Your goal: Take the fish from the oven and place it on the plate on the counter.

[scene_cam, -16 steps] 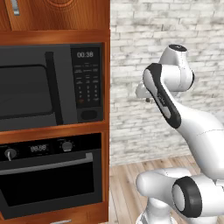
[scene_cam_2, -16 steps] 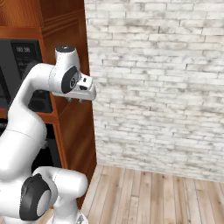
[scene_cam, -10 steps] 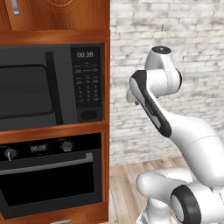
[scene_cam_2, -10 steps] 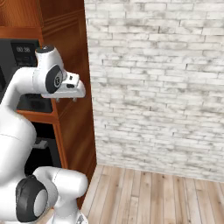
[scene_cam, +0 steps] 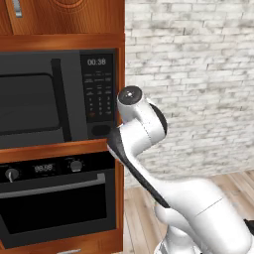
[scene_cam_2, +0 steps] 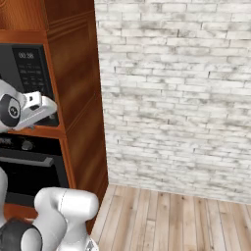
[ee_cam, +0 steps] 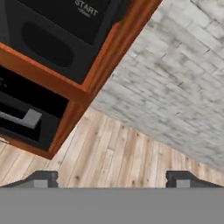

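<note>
The black oven (scene_cam: 54, 208) sits low in the wooden cabinet column with its glass door shut, a silver bar handle (scene_cam: 49, 186) across the top and two knobs above it. The oven (scene_cam_2: 27, 171) also shows at the left of the right base view, and its handle end (ee_cam: 22, 117) shows in the hand view. The fish is hidden. The plate and the counter are out of view. My gripper (ee_cam: 113, 179) is open with nothing between its fingertips (ee_cam: 41, 178). It hangs in front of the cabinet's right edge, level with the microwave's lower corner and above the oven.
A grey-black microwave (scene_cam: 54, 96) with a keypad sits above the oven. The wooden cabinet side (scene_cam_2: 78, 93) is close to my hand (scene_cam_2: 37, 105). A whitish brick wall (scene_cam_2: 176, 98) runs to the right, over a light wood floor (scene_cam_2: 166, 220).
The arm has swung left toward the cabinet and bent lower. The hand now sits by the microwave's lower right corner. The base has not moved and the jaws stay wide.
</note>
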